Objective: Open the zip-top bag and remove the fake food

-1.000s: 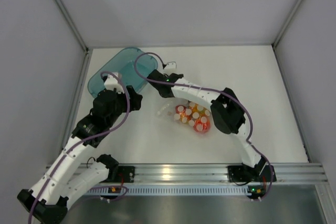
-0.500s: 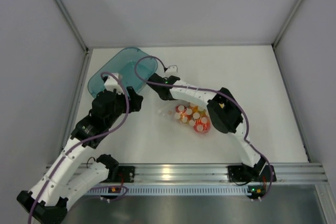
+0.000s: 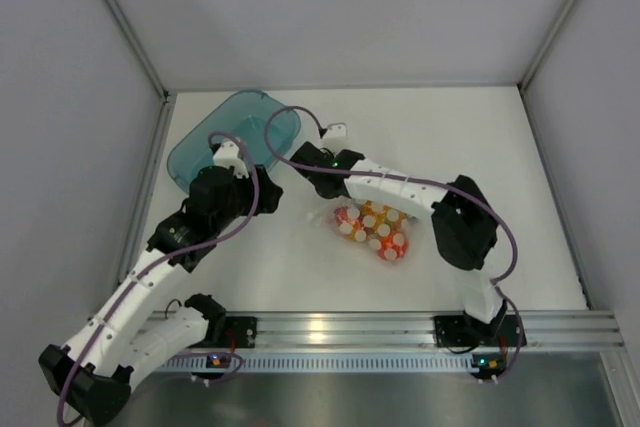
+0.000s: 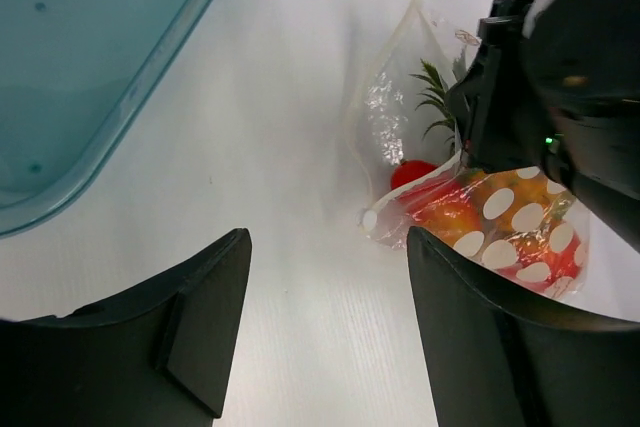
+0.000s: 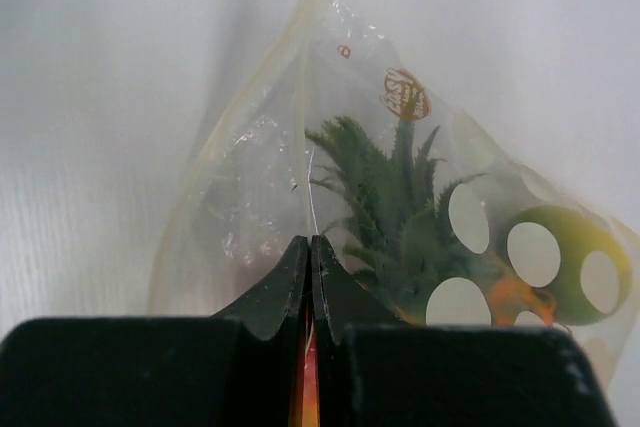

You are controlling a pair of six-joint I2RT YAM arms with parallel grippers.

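The zip-top bag point(image 3: 372, 231) is a clear pouch with white dots and lies at mid-table. Through its film the fake food point(image 4: 452, 219) shows red and orange. In the right wrist view green pineapple leaves point(image 5: 392, 197) and a yellow-green fruit point(image 5: 572, 259) press against the film. My right gripper point(image 5: 311, 242) is shut on a fold of the bag point(image 5: 250, 177) at its left end, and in the top view this gripper point(image 3: 330, 192) sits at the bag's upper left corner. My left gripper point(image 4: 328, 237) hangs open over bare table just left of the bag point(image 4: 392, 117), holding nothing.
A translucent teal tray point(image 3: 200, 147) lies at the back left, close behind the left gripper point(image 3: 268, 189), and its rim point(image 4: 150, 77) fills the left wrist view's upper left. Grey walls enclose the table on three sides. The right arm point(image 4: 560, 77) crosses above the bag.
The right gripper has shut on the bag's film and drawn the bag slightly right. The left arm has moved only slightly.
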